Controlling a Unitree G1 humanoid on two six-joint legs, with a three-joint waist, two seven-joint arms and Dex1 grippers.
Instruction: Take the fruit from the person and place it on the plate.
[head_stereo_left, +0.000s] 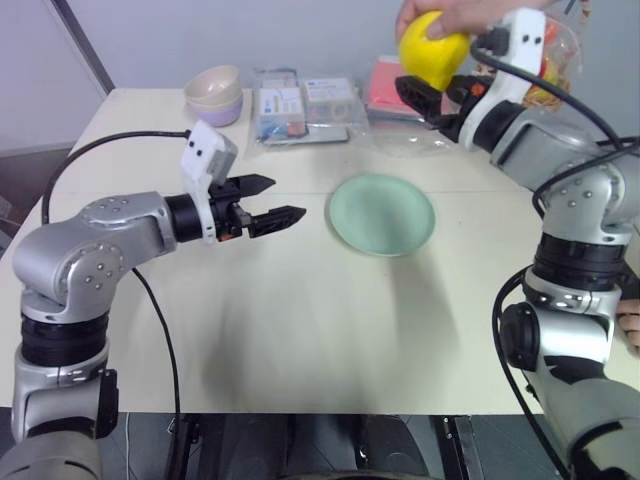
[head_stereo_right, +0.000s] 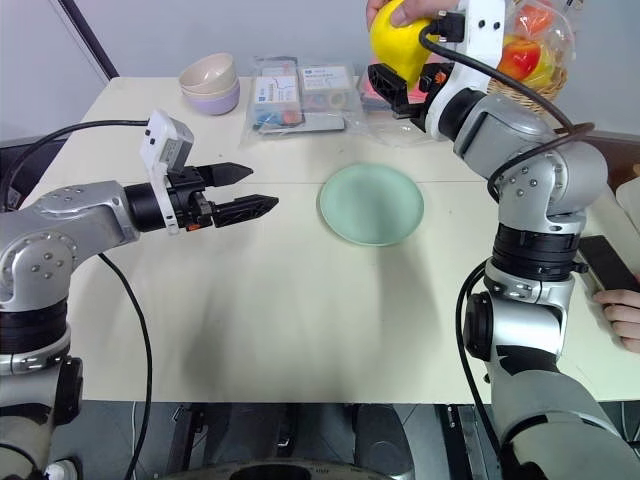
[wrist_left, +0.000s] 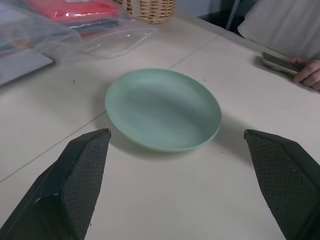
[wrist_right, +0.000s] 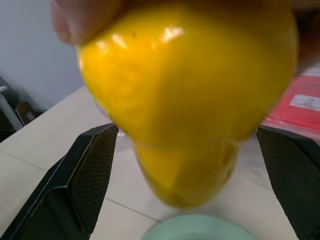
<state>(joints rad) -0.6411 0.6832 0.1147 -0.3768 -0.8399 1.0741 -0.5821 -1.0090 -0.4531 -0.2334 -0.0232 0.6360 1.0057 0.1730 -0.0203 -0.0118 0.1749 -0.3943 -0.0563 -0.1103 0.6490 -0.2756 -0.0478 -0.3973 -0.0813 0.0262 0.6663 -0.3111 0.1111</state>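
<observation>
Right gripper (head_stereo_left: 428, 103) fingers spread, released, flanking the yellow fruit (head_stereo_left: 432, 50) held by the person's hand (head_stereo_left: 450, 14) above the table's far edge. Left gripper (head_stereo_left: 268, 203) fingers spread, empty, over bare table (head_stereo_left: 300, 330) beside the mint-green plate (head_stereo_left: 381, 214).

Both arms: silver-grey metal housings with visible screws, black joint rings, loose black cables. White camera block (head_stereo_left: 208, 152) on each wrist. Black, textured two-finger grippers.
</observation>
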